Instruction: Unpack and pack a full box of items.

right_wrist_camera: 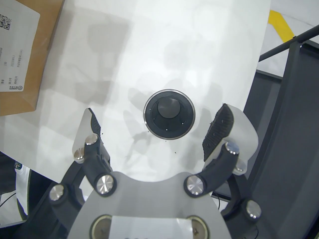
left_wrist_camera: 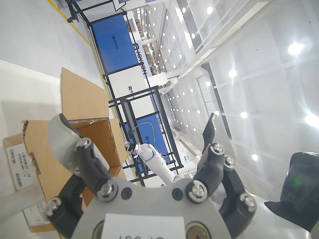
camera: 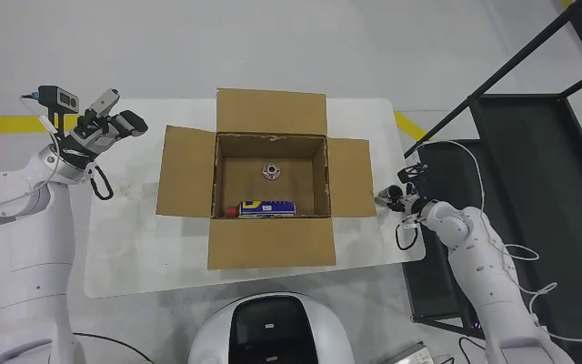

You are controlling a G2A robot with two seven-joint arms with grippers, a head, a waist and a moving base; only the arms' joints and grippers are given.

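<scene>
An open cardboard box (camera: 271, 241) stands mid-table with all its flaps spread out. Inside lie a small round metal part (camera: 270, 169) and, against the near wall, a yellow-and-blue spray can with a red cap. My right gripper (camera: 392, 197) (right_wrist_camera: 159, 115) is open just past the box's right flap (right_wrist_camera: 22, 50), around an upright metal cup with a black round top that stands on the table between the fingers. My left gripper (camera: 123, 120) (left_wrist_camera: 135, 123) is open and holds nothing, raised off the table's far left corner.
The white table (camera: 136, 246) has bare room left of the box and in front of it. A dark metal rack (camera: 509, 182) stands close to the table's right edge, beside my right arm. The box (left_wrist_camera: 94, 135) has torn flap edges.
</scene>
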